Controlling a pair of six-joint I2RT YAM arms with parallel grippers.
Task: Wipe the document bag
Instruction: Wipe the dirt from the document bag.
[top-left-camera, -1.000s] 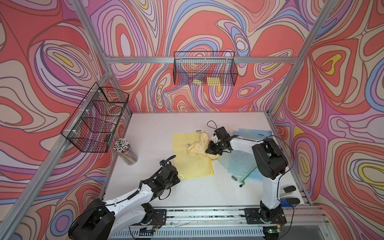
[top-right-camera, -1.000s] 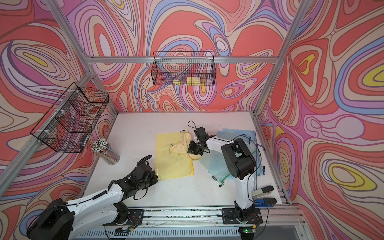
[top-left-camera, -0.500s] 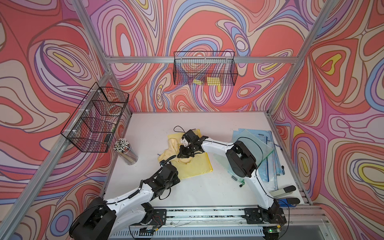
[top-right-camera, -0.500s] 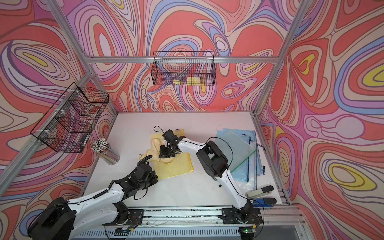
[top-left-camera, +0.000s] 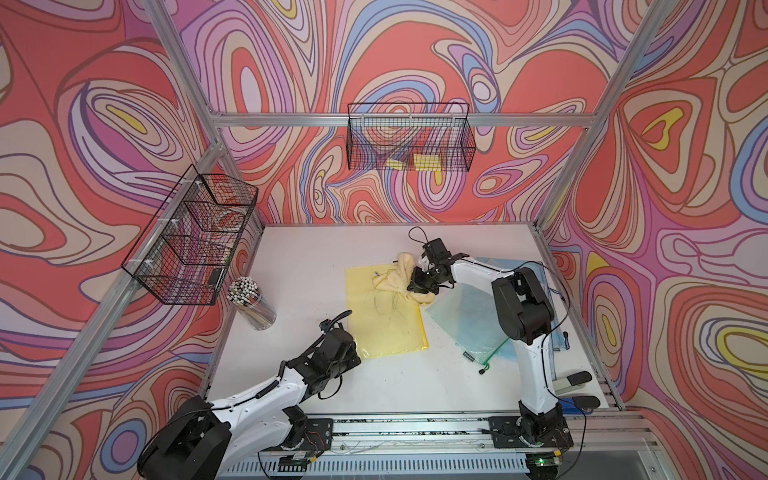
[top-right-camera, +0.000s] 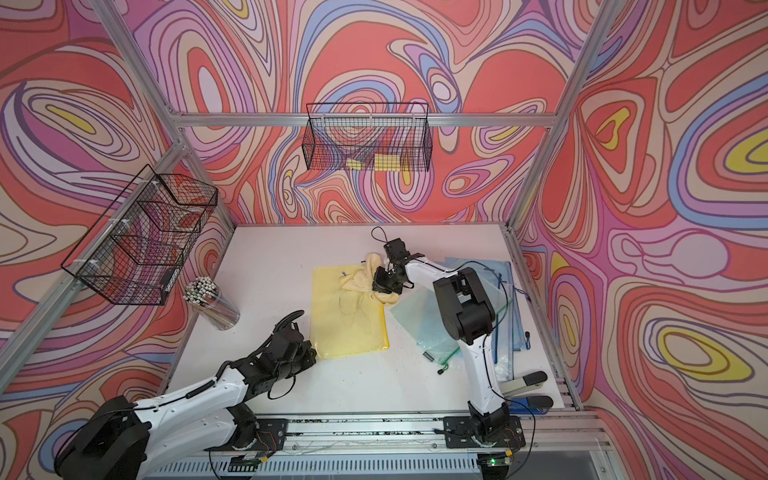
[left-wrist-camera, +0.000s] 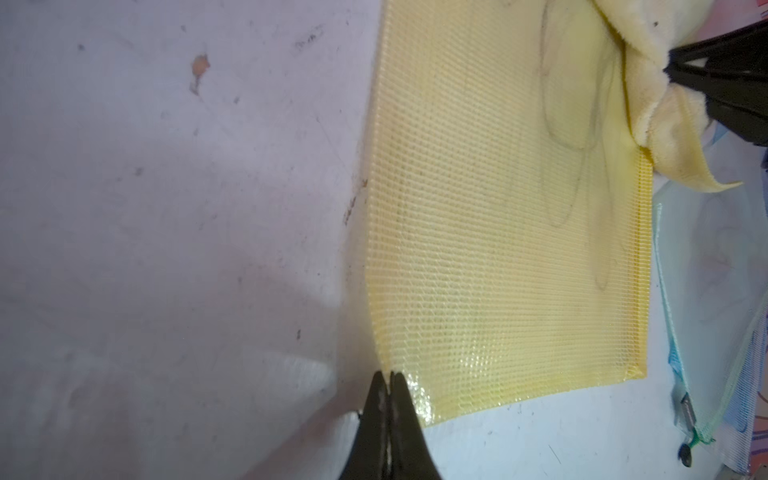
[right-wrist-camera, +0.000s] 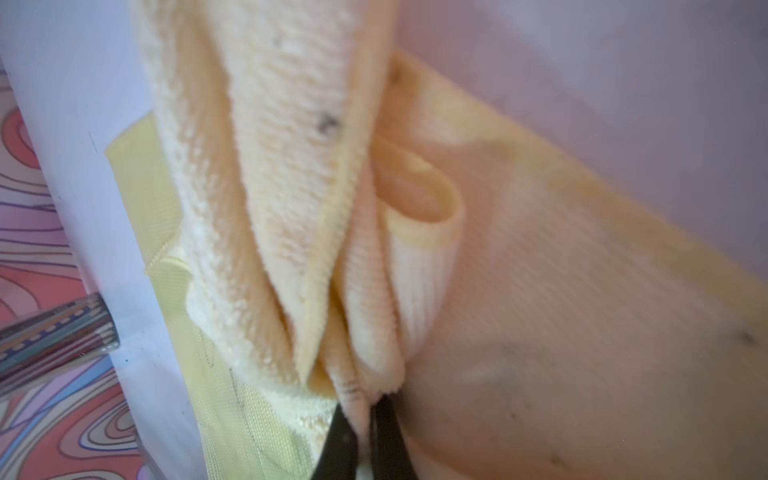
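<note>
On the white table (top-left-camera: 299, 257), one yellow mesh document bag (top-left-camera: 390, 328) is lying flat near the middle, between the two robot arms. One pale yellow cloth (top-left-camera: 392, 278) is lying bunched over the bag's far right corner. The right claw (right-wrist-camera: 363, 411) is pinching a fold of this cloth tightly between its two fingers. The left claw (left-wrist-camera: 387, 380) is sitting with its two fingers pressed together, its tips touching the bag's near left corner; whether it is pinching the mesh I cannot tell. Just right of the yellow bag, one pale green bag (top-left-camera: 469, 316) is lying over a stack of blue bags (top-right-camera: 505, 274), too overlapped to count. One clear cup (top-left-camera: 251, 303) full of pens is standing by the table's left edge. Two baskets are hanging above: one wire basket (top-left-camera: 409, 143) on the back wall and a second basket (top-left-camera: 191, 241) on the left wall.
</note>
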